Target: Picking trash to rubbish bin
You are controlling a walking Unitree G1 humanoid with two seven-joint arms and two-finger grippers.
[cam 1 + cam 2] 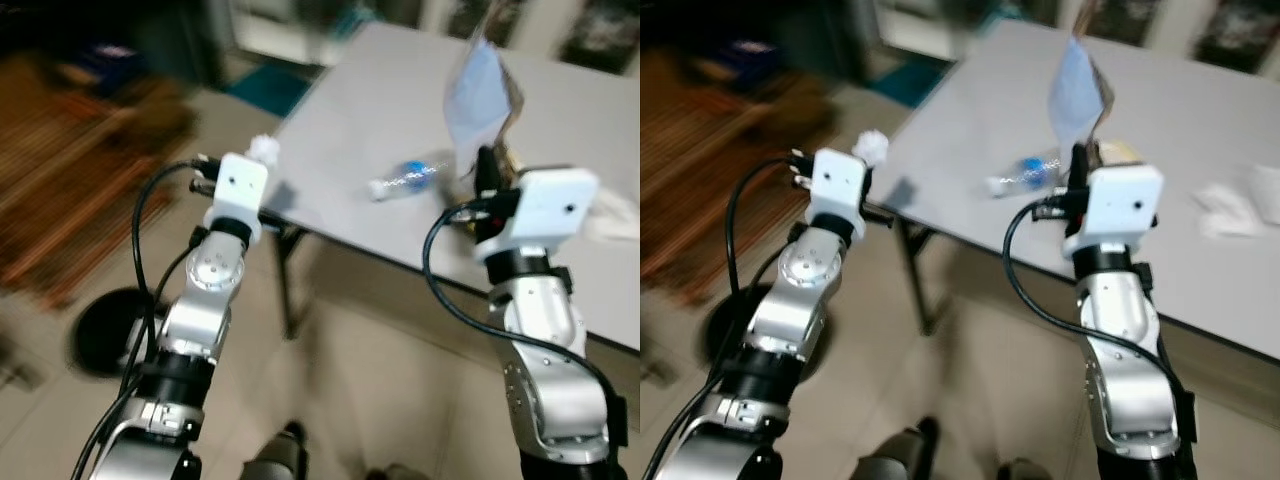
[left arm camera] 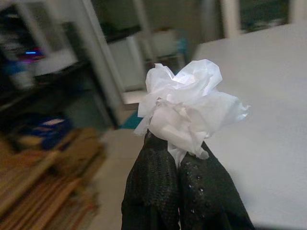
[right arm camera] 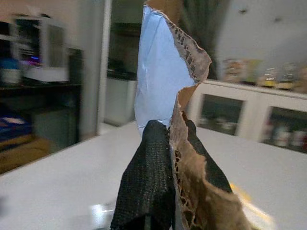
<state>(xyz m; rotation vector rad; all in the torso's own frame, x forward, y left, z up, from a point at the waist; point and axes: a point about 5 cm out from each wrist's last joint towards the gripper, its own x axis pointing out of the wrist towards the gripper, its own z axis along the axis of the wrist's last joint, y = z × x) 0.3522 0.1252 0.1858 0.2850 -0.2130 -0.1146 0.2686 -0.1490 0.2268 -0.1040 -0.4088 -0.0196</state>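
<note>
the left gripper (image 2: 180, 160) is closed tight on a crumpled white tissue (image 2: 187, 108), held up just off the near left corner of the grey table (image 1: 400, 130). the right gripper (image 3: 169, 139) has its fingers pinched together on a torn piece of cardboard (image 3: 165, 72), blue on one face and brown on the other, raised over the table's near edge. a plastic bottle (image 1: 408, 178) lies on the table between the two arms. a round black bin (image 1: 105, 330) stands on the floor at near left. more white tissue (image 1: 1240, 210) lies on the table at right.
</note>
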